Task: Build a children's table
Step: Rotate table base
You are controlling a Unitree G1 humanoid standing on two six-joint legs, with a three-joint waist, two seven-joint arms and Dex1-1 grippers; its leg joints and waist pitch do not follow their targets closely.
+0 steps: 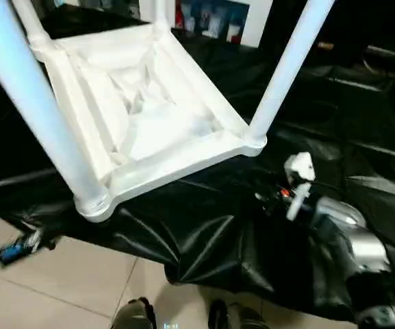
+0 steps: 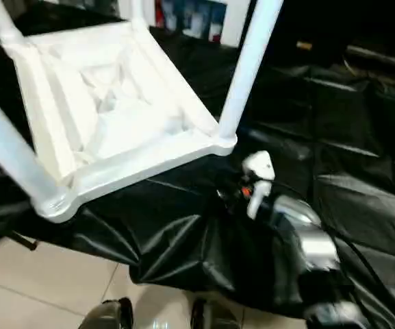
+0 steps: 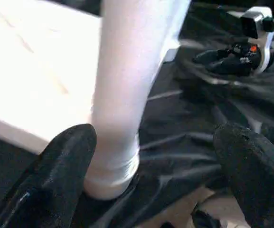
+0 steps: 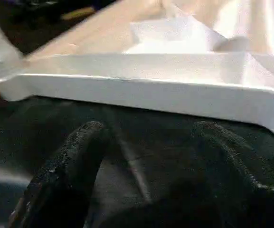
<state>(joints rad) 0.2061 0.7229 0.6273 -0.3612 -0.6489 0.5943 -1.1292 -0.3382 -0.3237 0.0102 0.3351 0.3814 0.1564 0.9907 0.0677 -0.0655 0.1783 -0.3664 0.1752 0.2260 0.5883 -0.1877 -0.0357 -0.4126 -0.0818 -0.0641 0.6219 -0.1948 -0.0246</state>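
Note:
The children's table (image 1: 142,110) lies upside down on a black cloth, rimmed underside up. Its white legs stand upward, one at the near left corner (image 1: 40,116) and one at the near right corner (image 1: 286,68). In the left wrist view my left gripper (image 3: 155,161) is open, its black fingers (image 3: 56,175) spread wide, with the base of a leg (image 3: 122,104) just beyond them, closer to one finger. My right gripper (image 1: 269,197) hovers low over the cloth by the near right corner. It is open and empty, its fingers (image 4: 65,175) pointing at the table's rim (image 4: 151,95).
The black cloth (image 1: 204,233) is creased and hangs over the front edge onto a tiled floor (image 1: 60,281). A small blue part of my left arm shows above the floor at the left. My feet (image 1: 135,315) show at the bottom. A cabinet (image 1: 211,17) stands behind.

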